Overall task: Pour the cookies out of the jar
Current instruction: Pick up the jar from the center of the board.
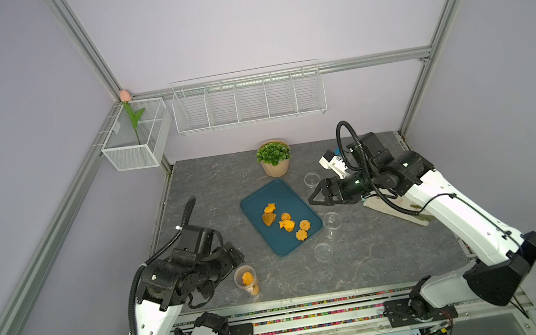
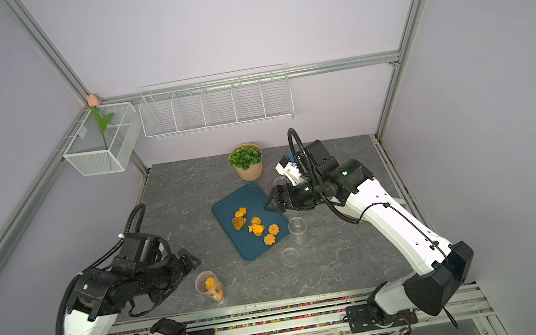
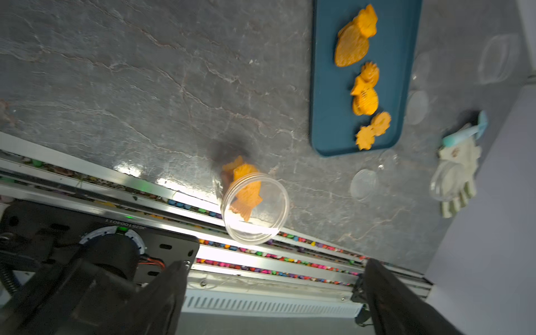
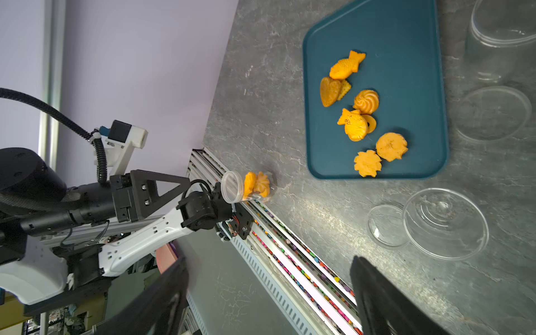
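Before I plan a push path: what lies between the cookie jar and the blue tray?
Nothing: bare grey tabletop between the cookie jar and the blue tray, shown in both top views.

We cannot count the cookies [image 1: 248, 278] in the jar [image 1: 237, 281] at the tray's [image 1: 256, 205] seven o'clock, because they overlap. The right arm [image 1: 443, 208] covers most of a pale flat object [image 1: 381, 208] at the tray's three o'clock. In the left wrist view the left gripper's [image 3: 275, 262] fingers [image 3: 162, 298] are dark, blurred and cut off by the edge, and one end of the tray runs out of frame.
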`<act>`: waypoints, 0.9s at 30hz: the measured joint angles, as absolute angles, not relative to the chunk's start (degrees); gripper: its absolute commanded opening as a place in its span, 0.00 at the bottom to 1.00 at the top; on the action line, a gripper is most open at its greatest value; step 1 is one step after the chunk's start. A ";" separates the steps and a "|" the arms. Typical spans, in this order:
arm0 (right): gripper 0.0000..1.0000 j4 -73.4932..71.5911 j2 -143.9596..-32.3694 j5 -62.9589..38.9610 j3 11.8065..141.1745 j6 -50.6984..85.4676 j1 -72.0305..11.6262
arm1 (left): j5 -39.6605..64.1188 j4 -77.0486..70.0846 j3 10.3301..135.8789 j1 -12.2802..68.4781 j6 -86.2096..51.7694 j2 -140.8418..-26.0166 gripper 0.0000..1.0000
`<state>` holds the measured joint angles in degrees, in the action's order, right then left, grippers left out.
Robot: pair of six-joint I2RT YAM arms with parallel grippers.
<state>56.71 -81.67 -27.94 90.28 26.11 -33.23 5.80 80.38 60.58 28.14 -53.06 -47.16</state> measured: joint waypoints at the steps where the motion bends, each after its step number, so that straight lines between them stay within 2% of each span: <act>1: 0.89 57.25 -81.91 -27.75 90.28 25.74 -33.32 | 5.32 80.07 59.66 29.65 -53.45 -47.92 1.00; 11: 0.89 60.71 -82.52 -25.80 91.26 22.39 -33.47 | 1.72 74.19 55.90 40.23 -55.86 -59.29 1.00; 27: 0.89 61.93 -84.05 -25.28 91.94 20.56 -33.47 | 0.43 70.13 52.45 40.69 -55.81 -62.06 1.00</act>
<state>61.93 -84.05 -25.28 91.94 20.56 -33.47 0.43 70.13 52.45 40.69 -55.81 -62.06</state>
